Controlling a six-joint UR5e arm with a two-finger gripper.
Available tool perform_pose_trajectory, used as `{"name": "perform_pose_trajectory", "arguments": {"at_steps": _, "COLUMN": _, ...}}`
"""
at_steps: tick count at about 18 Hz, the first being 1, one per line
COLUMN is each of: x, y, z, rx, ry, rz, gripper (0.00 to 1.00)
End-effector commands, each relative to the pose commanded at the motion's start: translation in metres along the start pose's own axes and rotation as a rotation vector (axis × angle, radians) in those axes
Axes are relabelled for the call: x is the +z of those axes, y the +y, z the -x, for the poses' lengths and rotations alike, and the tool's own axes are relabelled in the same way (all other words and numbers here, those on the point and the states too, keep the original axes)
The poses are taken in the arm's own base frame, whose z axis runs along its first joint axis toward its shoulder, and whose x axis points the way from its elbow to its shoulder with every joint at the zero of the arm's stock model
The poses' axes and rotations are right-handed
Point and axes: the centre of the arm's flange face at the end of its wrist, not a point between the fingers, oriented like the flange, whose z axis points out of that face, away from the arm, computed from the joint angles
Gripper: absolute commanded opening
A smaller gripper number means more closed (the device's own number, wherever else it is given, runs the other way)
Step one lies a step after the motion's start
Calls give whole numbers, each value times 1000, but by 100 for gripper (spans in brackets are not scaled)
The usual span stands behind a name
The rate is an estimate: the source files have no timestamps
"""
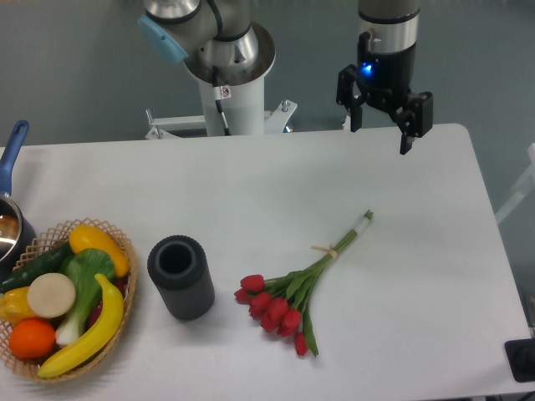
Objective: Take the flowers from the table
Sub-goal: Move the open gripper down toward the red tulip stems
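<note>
flowers (294, 291) flat on table (251, 192) | likely light, soft, stems bendy, buds crushable | grasp near pale band | gripper (382, 129) spread wide, empty, well apart

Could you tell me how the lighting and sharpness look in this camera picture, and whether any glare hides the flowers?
In the fixed camera view, light is soft and even; the flowers and the black cylinder cast only faint shadows on the white table. No glare covers the flowers. The picture is slightly soft overall, and a blue light glows on the open gripper.
</note>
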Motion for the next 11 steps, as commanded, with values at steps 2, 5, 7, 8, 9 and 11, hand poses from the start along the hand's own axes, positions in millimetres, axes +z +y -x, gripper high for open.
{"name": "perform_pose_trajectory", "arguments": {"at_steps": 2, "x": 1, "y": 0, "z": 0, "rx": 3, "ry": 0, "rz": 1, "gripper": 100}}
{"name": "perform_pose_trajectory", "arguments": {"at_steps": 5, "x": 5, "y": -3, "z": -4, "rx": 5, "ry": 8, "rz": 1, "gripper": 100}}
{"name": "perform_pose_trajectory", "arguments": {"at_steps": 7, "x": 6, "y": -4, "z": -6, "rx": -3, "ry": 11, "rz": -3, "gripper": 100}}
{"name": "perform_pose_trajectory", "arguments": {"at_steps": 8, "x": 8, "y": -5, "z": -6, "rx": -3, "ry": 9, "rz": -9, "gripper": 100}}
{"name": "perform_pose_trajectory", "arguments": {"at_steps": 9, "x": 10, "y": -6, "z": -7, "rx": -3, "ry": 11, "rz": -19, "gripper": 100}}
{"name": "perform_pose_trajectory", "arguments": {"at_steps": 11, "x": 17, "y": -5, "z": -11, "rx": -7, "ry": 13, "rz": -30, "gripper": 100}}
